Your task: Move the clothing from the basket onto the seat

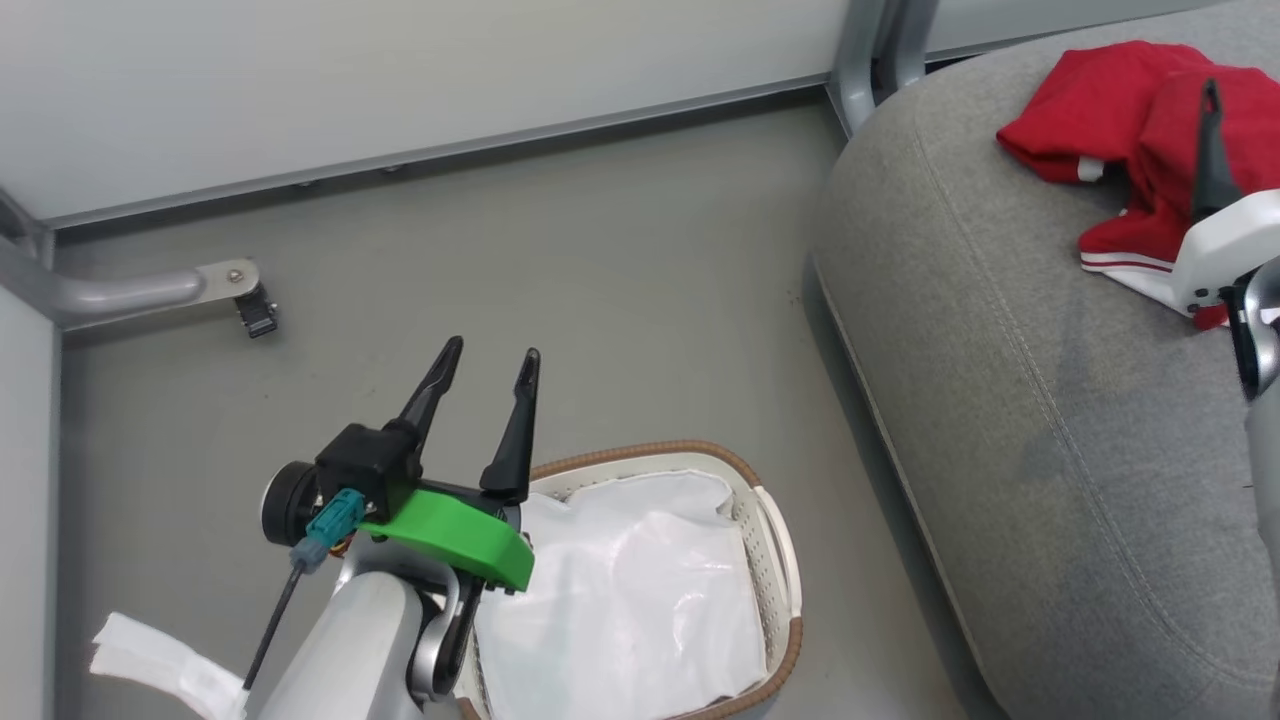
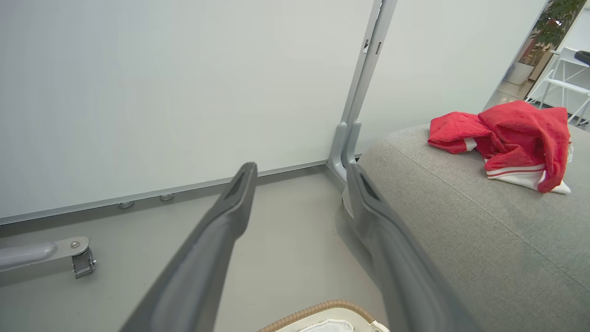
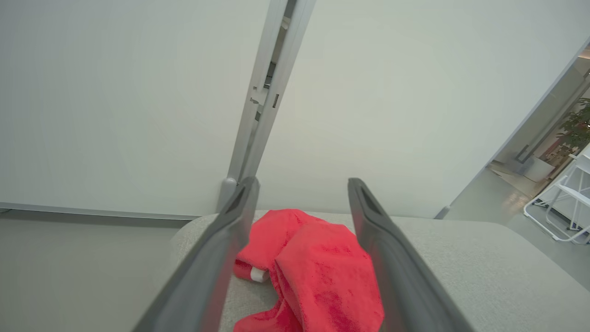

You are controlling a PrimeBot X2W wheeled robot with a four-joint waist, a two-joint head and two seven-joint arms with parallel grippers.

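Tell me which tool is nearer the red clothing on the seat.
Right. The right tool hangs open just above the clothing on the seat; the left tool, also open, is well away, by the basket.

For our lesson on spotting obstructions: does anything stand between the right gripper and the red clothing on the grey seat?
Nothing visible does: the open right gripper points straight at the clothing lying on the seat.
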